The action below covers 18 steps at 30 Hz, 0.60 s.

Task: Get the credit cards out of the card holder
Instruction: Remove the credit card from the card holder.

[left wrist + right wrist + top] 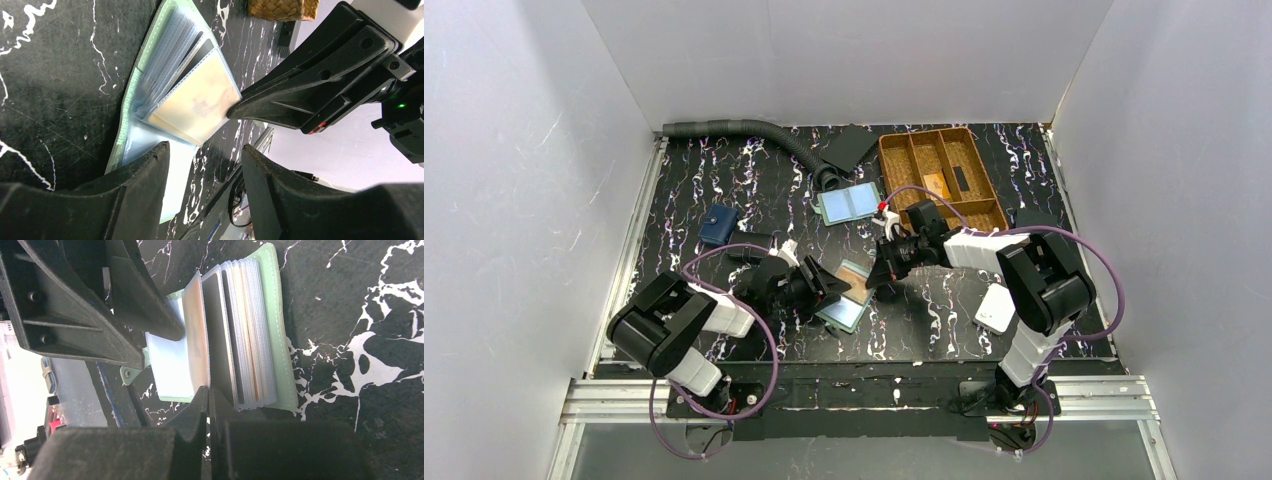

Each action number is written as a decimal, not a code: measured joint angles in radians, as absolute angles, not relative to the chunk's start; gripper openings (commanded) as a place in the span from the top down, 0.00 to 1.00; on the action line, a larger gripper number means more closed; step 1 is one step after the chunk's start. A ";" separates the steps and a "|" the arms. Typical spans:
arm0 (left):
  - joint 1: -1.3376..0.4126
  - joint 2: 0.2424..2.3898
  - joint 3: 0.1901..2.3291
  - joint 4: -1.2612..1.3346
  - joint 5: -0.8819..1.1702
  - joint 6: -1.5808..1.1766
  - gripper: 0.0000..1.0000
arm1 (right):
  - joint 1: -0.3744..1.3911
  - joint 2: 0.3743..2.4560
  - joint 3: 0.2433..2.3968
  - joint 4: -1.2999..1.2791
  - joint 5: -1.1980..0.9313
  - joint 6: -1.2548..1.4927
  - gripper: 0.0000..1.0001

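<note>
Top external view shows little of the holder (846,314). Both grippers crowd over it at table (924,320) centre-front, and only a tan strip and a pale-blue corner peek out. No card can be made out there.

L wrist view: the holder lies open on the black table, green edge up-left. Its fan of clear sleeves (170,55) is blurred. The top sleeve holds a pale card (197,102) w/ faint marks, unreadable. The holder's near panel is cut off by the L gripper (205,150). Its fingers are spread, w/ nothing gripped, and the holder reaches down into the gap between them.

R wrist view: one L finger tip rests on that pale panel. The R gripper (208,392) is clenched tight at the edge of the raised tan leaf. Can't tell whether a card or only plastic is nipped. The other sleeves stand fanned just beside it, and their contents are hard to read.
</note>
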<state>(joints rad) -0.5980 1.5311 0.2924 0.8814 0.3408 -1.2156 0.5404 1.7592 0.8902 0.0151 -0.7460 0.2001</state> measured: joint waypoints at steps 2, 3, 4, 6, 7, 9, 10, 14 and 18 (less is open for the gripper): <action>-0.597 1.541 0.292 0.903 0.340 -1.227 0.47 | 0.536 1.759 0.889 0.020 -0.758 0.200 0.99; -0.595 1.549 0.290 0.921 0.340 -1.236 0.47 | 0.533 1.757 0.885 0.026 -0.764 0.199 0.99; -0.592 1.558 0.288 0.937 0.340 -1.244 0.46 | 0.532 1.751 0.881 0.029 -0.766 0.199 0.99; -0.587 1.582 0.286 0.971 0.341 -1.262 0.46 | 0.530 1.730 0.867 0.043 -0.766 0.198 0.99; -0.583 1.595 0.286 0.989 0.341 -1.271 0.45 | 0.531 1.711 0.858 0.049 -0.766 0.194 0.99; -0.575 1.626 0.285 1.029 0.343 -1.293 0.44 | 0.533 1.687 0.853 0.053 -0.765 0.180 0.99; -0.571 1.639 0.284 1.050 0.345 -1.303 0.43 | 0.538 1.679 0.853 0.056 -0.765 0.174 0.99; -0.564 1.674 0.275 1.125 0.348 -1.335 0.40 | 0.557 1.674 0.853 0.054 -0.757 0.147 0.99; -0.564 1.681 0.253 1.176 0.349 -1.349 0.37 | 0.574 1.675 0.853 0.052 -0.751 0.126 0.98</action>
